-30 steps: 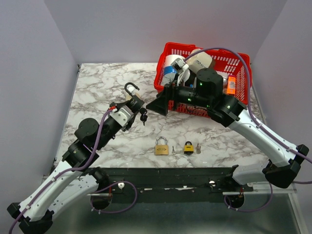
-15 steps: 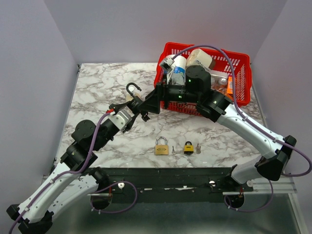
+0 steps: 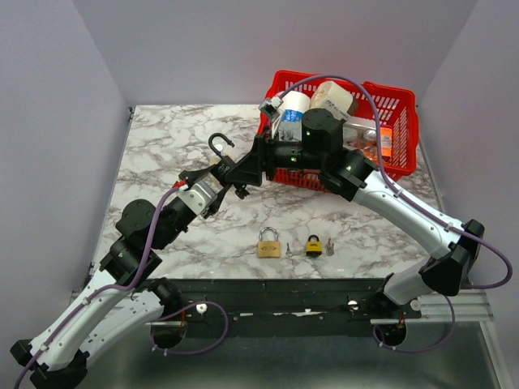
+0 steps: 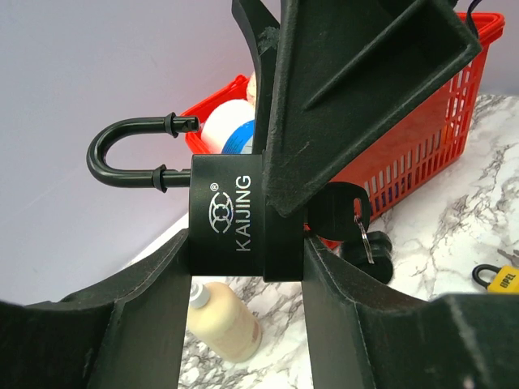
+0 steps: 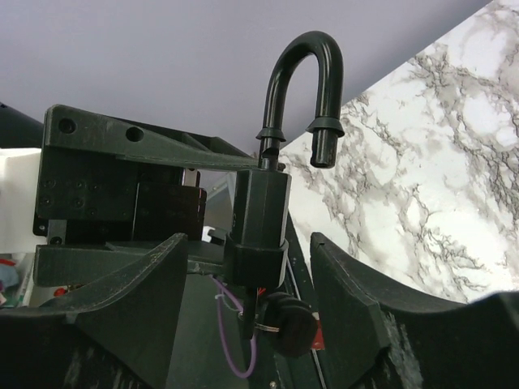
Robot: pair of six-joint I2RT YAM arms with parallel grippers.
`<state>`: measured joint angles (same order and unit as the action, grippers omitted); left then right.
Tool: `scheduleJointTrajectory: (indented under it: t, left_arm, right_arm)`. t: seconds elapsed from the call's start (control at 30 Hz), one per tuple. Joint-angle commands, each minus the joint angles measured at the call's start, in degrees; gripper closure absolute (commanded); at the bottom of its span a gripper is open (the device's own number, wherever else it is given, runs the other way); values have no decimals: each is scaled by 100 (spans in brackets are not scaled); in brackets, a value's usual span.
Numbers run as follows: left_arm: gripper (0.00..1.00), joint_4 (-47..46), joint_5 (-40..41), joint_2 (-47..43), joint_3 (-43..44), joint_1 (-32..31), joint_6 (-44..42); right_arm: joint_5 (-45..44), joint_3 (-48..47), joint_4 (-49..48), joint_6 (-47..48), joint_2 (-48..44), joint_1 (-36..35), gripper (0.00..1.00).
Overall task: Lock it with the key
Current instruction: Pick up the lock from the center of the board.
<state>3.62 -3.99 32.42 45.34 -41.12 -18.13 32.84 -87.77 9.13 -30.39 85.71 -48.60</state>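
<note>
Left gripper (image 4: 243,271) clamped on black padlock (image 4: 235,215), shackle (image 4: 113,154) open, right gripper (image 5: 247,279) spread, flanking its body

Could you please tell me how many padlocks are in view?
3: black padlock in the left gripper; brass padlock and small yellow padlock on the table. The red basket may hide more.

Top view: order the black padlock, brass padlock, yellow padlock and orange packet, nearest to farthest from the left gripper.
1. black padlock, held in the jaws of the left gripper.
2. brass padlock, toward the arm bases.
3. yellow padlock, just right of the brass one.
4. orange packet, in the red basket, far right.
</note>
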Motion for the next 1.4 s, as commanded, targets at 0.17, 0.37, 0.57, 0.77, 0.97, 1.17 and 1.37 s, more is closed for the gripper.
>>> scheduleJointTrajectory:
  t: [0.17,0.37,0.57,0.77,0.97,1.17,1.37]
  left_arm:
    - [98,-845,-128,-17,282,-36,64]
    - [98,-810,-164,18,265,-36,3]
    - [86,-679,-225,27,247,-36,-85]
    - [24,1057,-725,62,904,-36,-208]
    - [12,2772,-1314,-411,1327,-45,-419]
    - [18,3689,-1701,-850,1347,-36,-1708]
    - [28,3497,-2297,-932,1222,-36,-3802]
  right_arm:
    - [117,-83,-227,-160,244,0,43]
    - [21,-74,-227,-151,218,0,58]
    - [-41,-100,-192,-151,200,0,96]
    - [73,136,-78,59,-168,122,99]
    - [1214,488,912,1411,-940,272,99]
    - [2357,857,2371,2678,-1311,263,99]
    - [3255,1226,2490,2627,-1276,272,99]
